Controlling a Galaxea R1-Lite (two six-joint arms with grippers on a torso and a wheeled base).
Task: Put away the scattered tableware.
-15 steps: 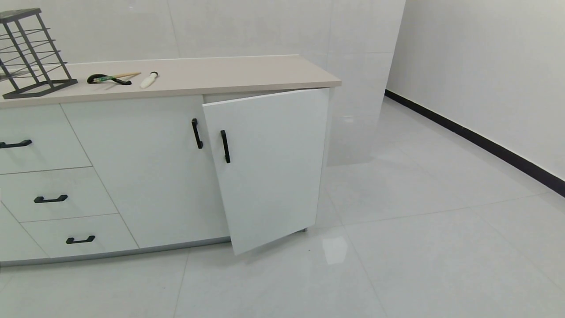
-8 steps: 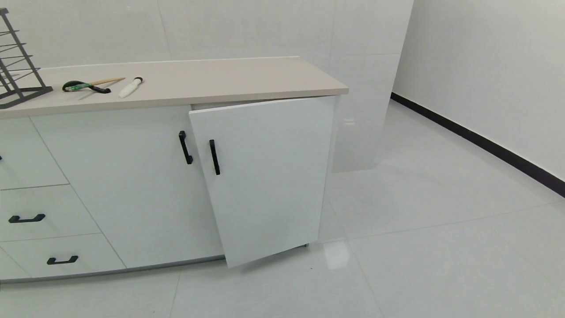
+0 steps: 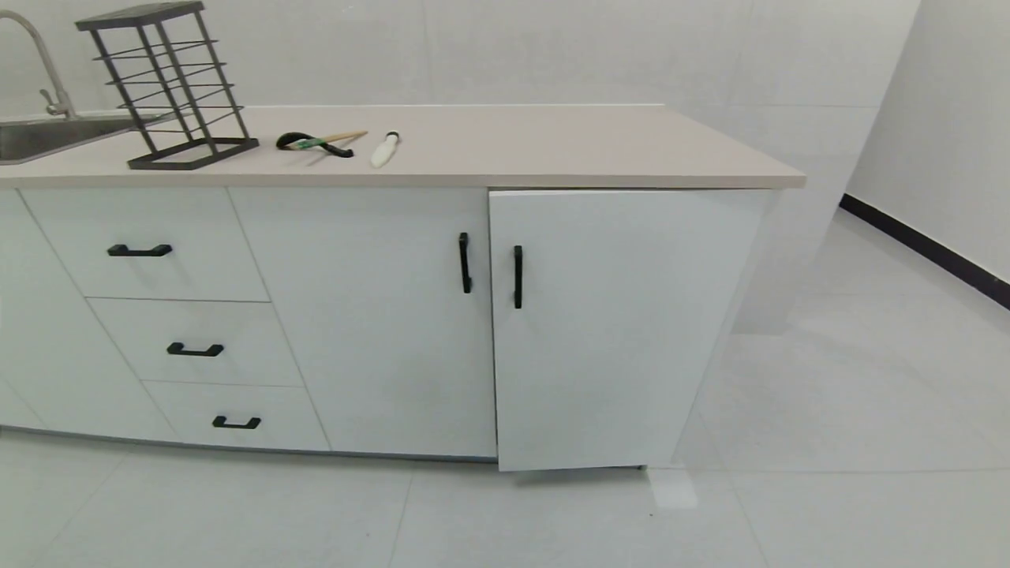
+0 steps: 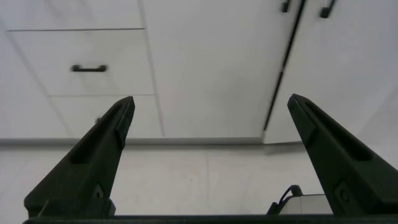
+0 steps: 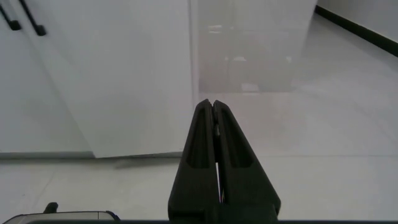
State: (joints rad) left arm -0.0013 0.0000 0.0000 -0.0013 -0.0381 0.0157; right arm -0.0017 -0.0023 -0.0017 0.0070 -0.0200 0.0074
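Note:
On the beige countertop (image 3: 552,150) lie two utensils side by side: a black ladle with a wooden handle and green band (image 3: 316,143), and a white-handled tool with a black tip (image 3: 384,149). My left gripper (image 4: 211,109) is open with nothing between its fingers, low down facing the drawers (image 4: 87,68). My right gripper (image 5: 212,109) is shut on nothing, low above the floor and facing the right cabinet door (image 5: 118,68).
A black wire rack (image 3: 170,87) stands on the counter left of the utensils, beside a sink (image 3: 47,134) with a faucet. Below are three drawers (image 3: 193,347) and two cabinet doors; the right door (image 3: 615,323) stands slightly ajar. Open tiled floor lies to the right.
The head camera has swung left, so the whole scene shifted right and the sink and full rack came into view. The cabinet door now looks closer to shut.

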